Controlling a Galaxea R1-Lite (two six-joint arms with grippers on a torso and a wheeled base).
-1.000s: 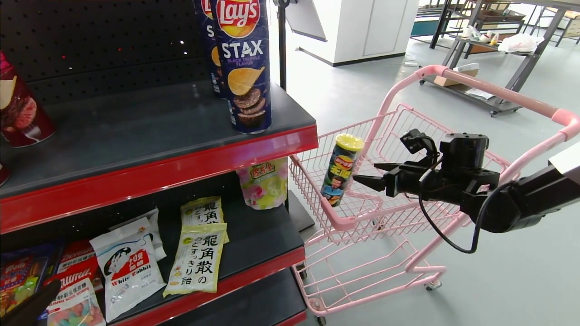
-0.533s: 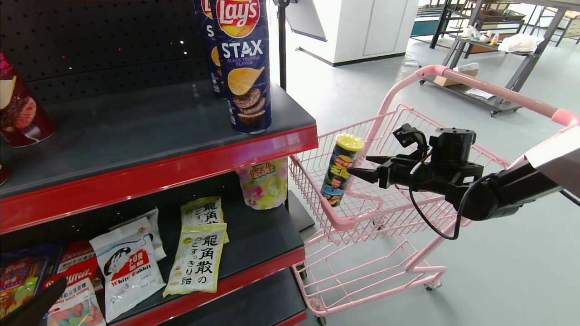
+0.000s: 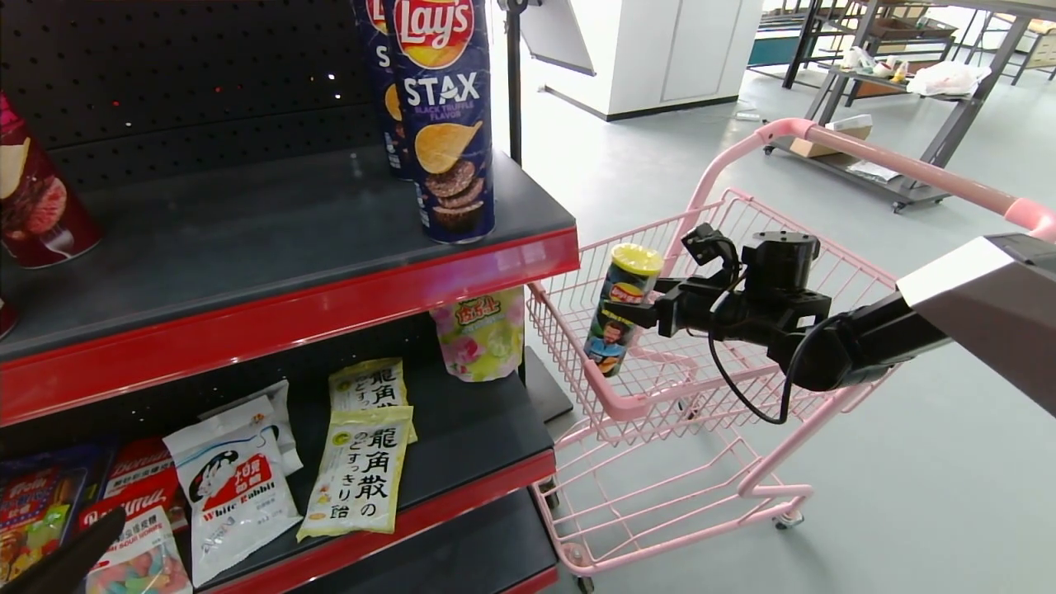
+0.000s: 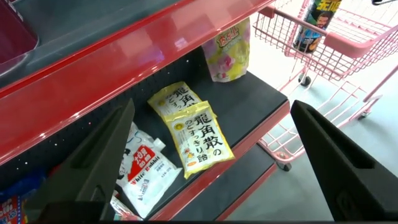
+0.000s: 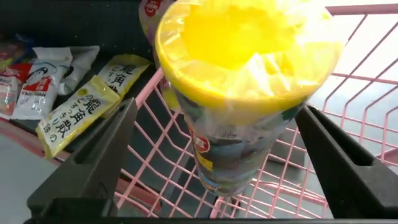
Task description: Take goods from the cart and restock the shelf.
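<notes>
Your yellow-lidded chip can stands tilted in the pink cart, centre-right of the head view, at the basket corner nearest the shelf. The right gripper sits at the can's middle, jaws wide with a finger on each side (whether they touch it, you cannot tell). Tall blue chip tubes stand at top centre. The left gripper, lower left, hangs with jaws wide before the candy bags.
</notes>
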